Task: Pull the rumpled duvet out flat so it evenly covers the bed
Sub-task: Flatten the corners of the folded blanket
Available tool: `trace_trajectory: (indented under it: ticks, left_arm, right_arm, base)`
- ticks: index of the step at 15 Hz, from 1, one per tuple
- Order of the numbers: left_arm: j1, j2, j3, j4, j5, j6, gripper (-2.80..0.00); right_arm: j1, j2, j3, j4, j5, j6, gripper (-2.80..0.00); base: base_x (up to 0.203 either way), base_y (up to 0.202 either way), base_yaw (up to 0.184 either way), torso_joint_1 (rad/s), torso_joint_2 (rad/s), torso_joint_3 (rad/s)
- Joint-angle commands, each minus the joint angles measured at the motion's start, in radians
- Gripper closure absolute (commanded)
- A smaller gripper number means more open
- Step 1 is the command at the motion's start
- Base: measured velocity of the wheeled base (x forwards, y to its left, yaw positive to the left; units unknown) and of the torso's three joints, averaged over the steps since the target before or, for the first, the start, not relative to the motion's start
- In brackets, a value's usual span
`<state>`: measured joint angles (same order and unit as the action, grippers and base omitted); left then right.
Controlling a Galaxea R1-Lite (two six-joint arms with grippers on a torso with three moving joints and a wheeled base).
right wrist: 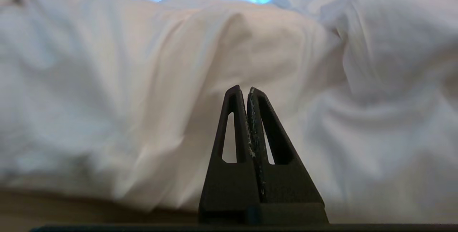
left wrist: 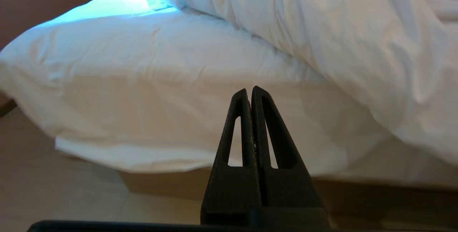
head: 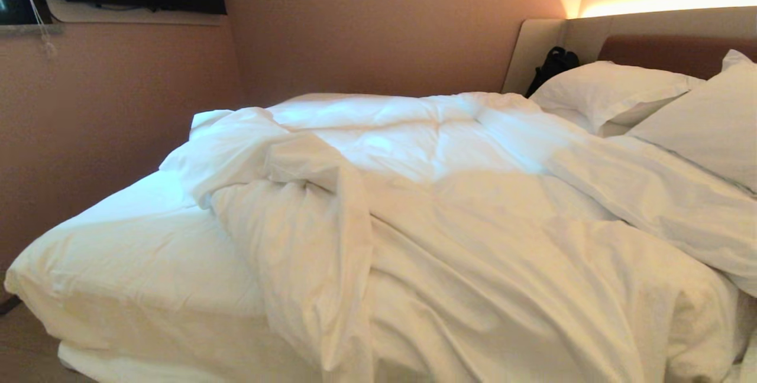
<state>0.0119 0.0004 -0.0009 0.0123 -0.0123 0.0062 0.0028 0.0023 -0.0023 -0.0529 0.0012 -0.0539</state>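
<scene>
Puffy white quilted duvet (head: 473,217) bunched across the wide white-sheeted bed (head: 118,265) (left corner bare). Left gripper (left wrist: 249,90) and right gripper (right wrist: 243,90) pinched closed, empty, facing the bed's side.

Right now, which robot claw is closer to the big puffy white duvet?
Right. The right gripper, shut, points straight at the puffy white duvet draped over the bed edge. The left gripper, also shut, faces the bare sheeted mattress, with the duvet off to one side.
</scene>
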Motion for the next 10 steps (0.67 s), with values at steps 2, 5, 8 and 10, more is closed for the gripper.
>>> trace_trajectory:
  ticks: [2, 5, 8, 10]
  left_arm:
    - [0.0, 0.001, 0.0, 0.0, 0.0, 0.0, 0.0]
    - [0.0, 0.001, -0.001, 0.0, 0.0, -0.001, 0.0]
    - [0.0, 0.001, -0.001, 0.0, 0.0, -0.002, 0.0]
    - [0.0, 0.001, 0.001, 0.0, 0.002, -0.002, 0.0]
  right_arm:
    - [0.0, -0.001, 0.001, 0.051, 0.002, 0.014, 0.0]
    - [0.0, -0.001, 0.001, 0.051, 0.0, 0.016, 0.0]
    - [0.0, -0.002, 0.001, 0.05, -0.001, 0.046, 0.0]
    - [0.0, -0.001, 0.001, 0.05, -0.001, 0.052, 0.0]
  base:
    - [-0.194, 0.0, 0.0, 0.003, 0.0, 0.003]
    - [-0.194, 0.0, 0.001, 0.002, 0.0, 0.005]
    - [-0.193, 0.0, 0.0, 0.003, 0.0, 0.002]
    - [-0.194, 0.0, 0.001, 0.001, 0.0, 0.002]
